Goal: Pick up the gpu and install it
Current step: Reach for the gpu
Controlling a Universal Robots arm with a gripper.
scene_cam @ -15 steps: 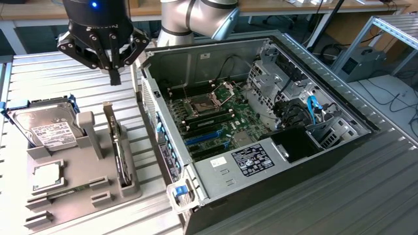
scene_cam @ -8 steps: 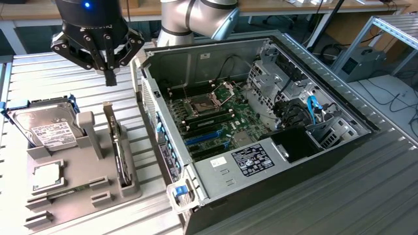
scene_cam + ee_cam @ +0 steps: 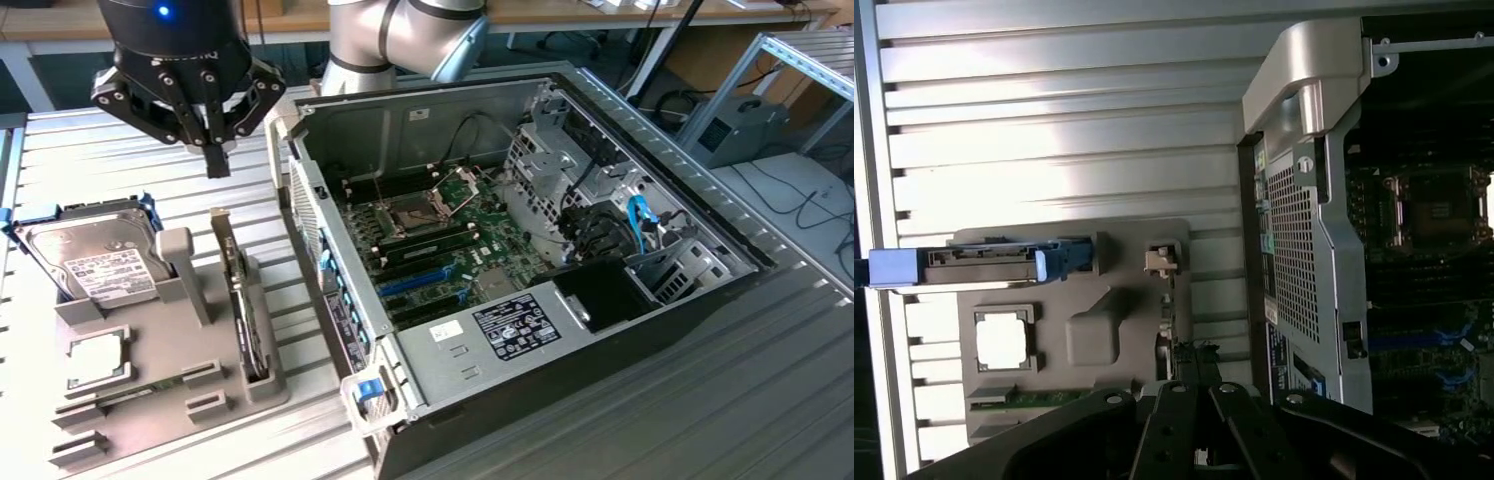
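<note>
here the gripper (image 3: 216, 165) hangs above the ribbed metal worktop (image 3: 80, 160) with its two fingers pressed together and nothing between them; it touches nothing

the gpu (image 3: 238, 300) is not yet lifted: it stands on its long edge in a slot of the grey parts holder (image 3: 147, 400), just beside the open computer case (image 3: 561, 420), on the exterior view's left of it

the relation that matters is this: the card lies below the gripper and nearer to the exterior camera. its long axis runs from a far end, close beneath the fingertips, toward the near edge of the holder, roughly along the case's side wall. so the gripper seems to sit over or just beyond the card's far end rather than over its middle, and it is clearly apart from the top edge. the card's thin dimension lies across that axis, toward the case on one side and the holder's upright block on the other

a hard drive (image 3: 96, 262) with a white label leans in the same holder on the exterior view's left of the gpu, and a small square chip (image 3: 96, 360) lies flat nearer the camera

inside the case the motherboard (image 3: 441, 240) carries no card over its blue slots (image 3: 414, 285), so by my judgement the install has not begun
</note>
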